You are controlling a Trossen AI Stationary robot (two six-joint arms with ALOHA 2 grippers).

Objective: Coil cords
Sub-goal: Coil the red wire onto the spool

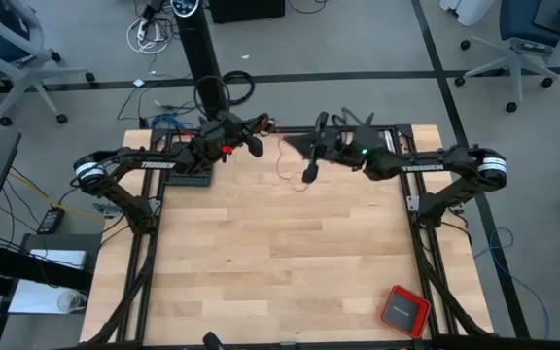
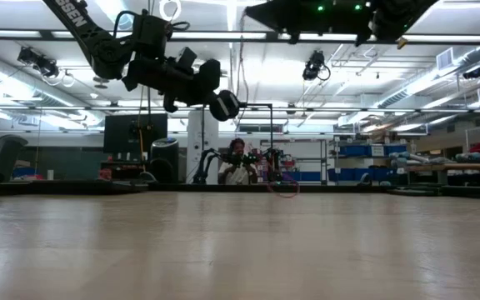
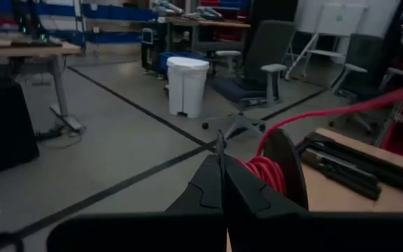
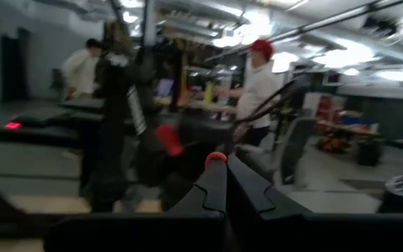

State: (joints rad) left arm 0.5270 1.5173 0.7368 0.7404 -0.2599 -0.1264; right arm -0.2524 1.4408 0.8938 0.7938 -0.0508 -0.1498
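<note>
A: Left gripper (image 1: 257,146)?
B: Raised over the table's (image 1: 261,253) far edge, left of centre; jaws together; a red cord (image 3: 266,170) is wound in a bundle right beside its fingers (image 3: 219,185); held or not, probably, can't confirm.
A: Loose part?
B: Thin red loop (image 1: 295,177) hanging near the far edge, centre.
A: Right gripper (image 1: 309,175)?
B: Just right of that loop, jaws together, tiny red bit at the tips (image 4: 215,159); red box (image 1: 403,310) at near right corner.
</note>
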